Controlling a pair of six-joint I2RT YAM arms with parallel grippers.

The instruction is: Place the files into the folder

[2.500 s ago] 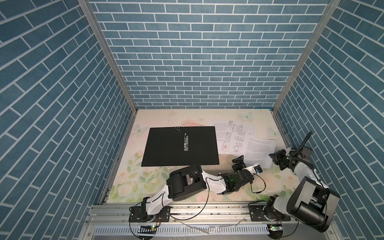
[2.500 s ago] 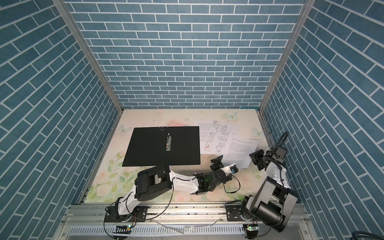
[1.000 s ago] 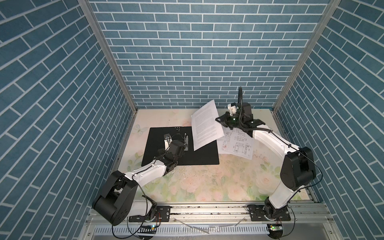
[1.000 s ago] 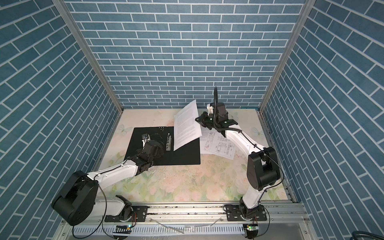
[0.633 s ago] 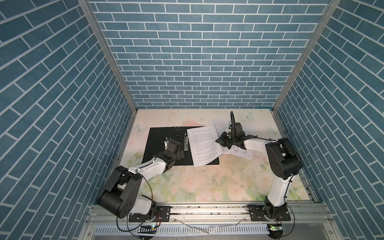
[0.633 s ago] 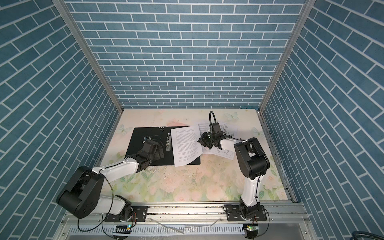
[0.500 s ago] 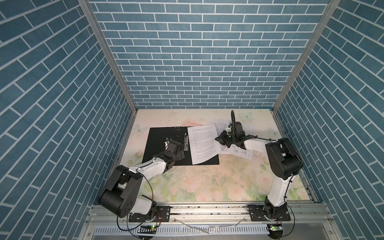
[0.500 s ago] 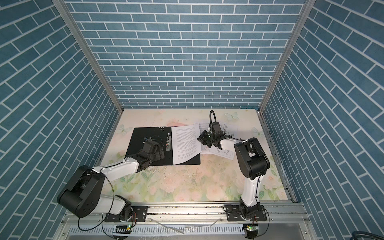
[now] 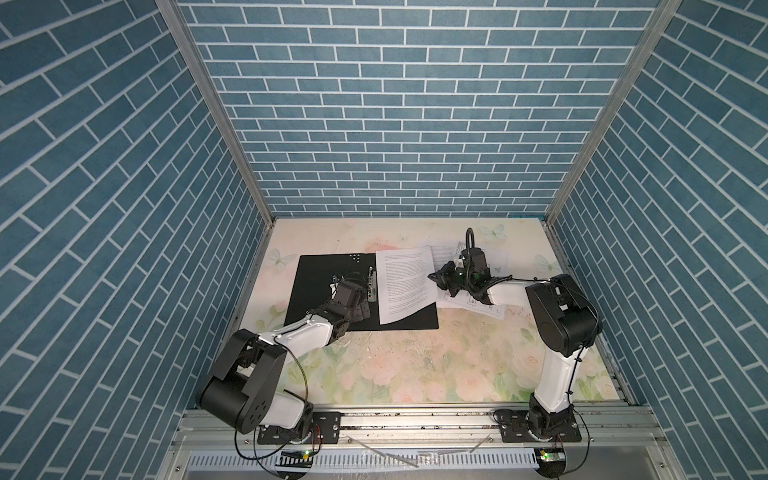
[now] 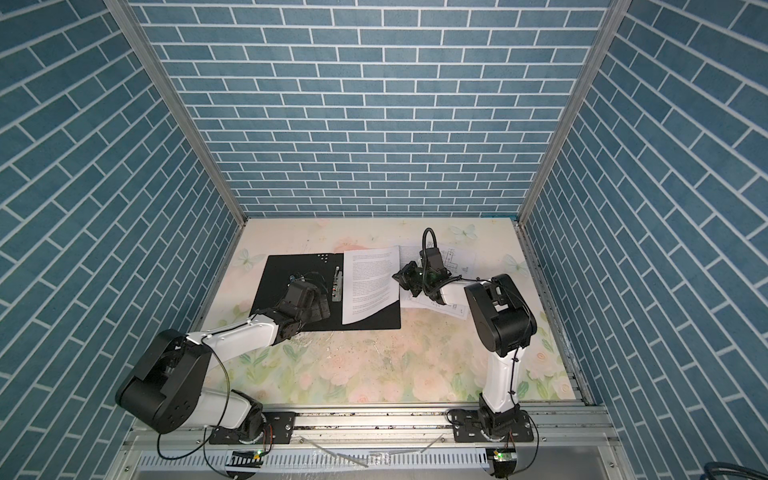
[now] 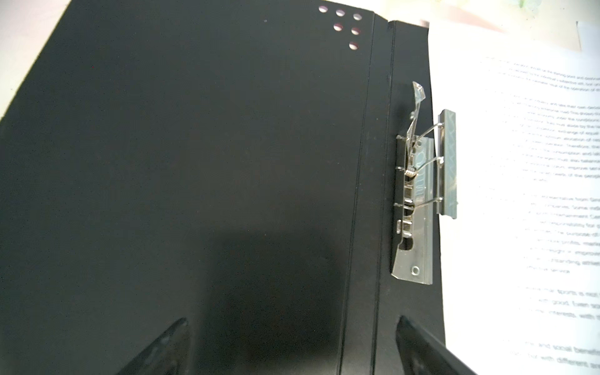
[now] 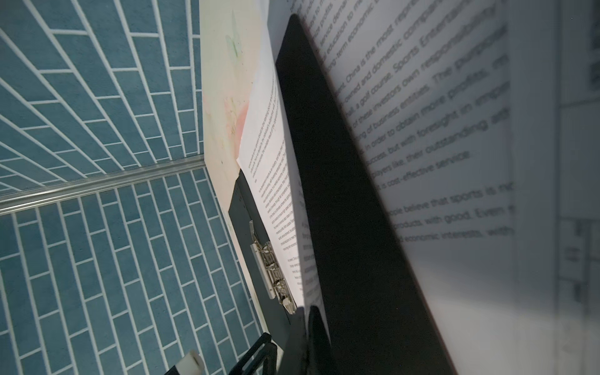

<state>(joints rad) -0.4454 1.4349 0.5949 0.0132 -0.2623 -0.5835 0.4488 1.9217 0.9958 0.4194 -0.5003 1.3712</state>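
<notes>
The folder lies open on the table, black inside up, with a metal clip at its spine. A text-only sheet of the files rests on the folder's right half. My right gripper is shut on that sheet's right edge. My left gripper hovers open low over the folder's spine, just short of the clip, holding nothing.
More sheets with line drawings lie on the floral table right of the folder, partly under my right arm. Blue brick walls close in three sides; a metal rail runs along the front.
My right gripper brought the text sheet down from the air onto the folder's right half, and it now lies flatter. The left gripper stays open over the spine.
</notes>
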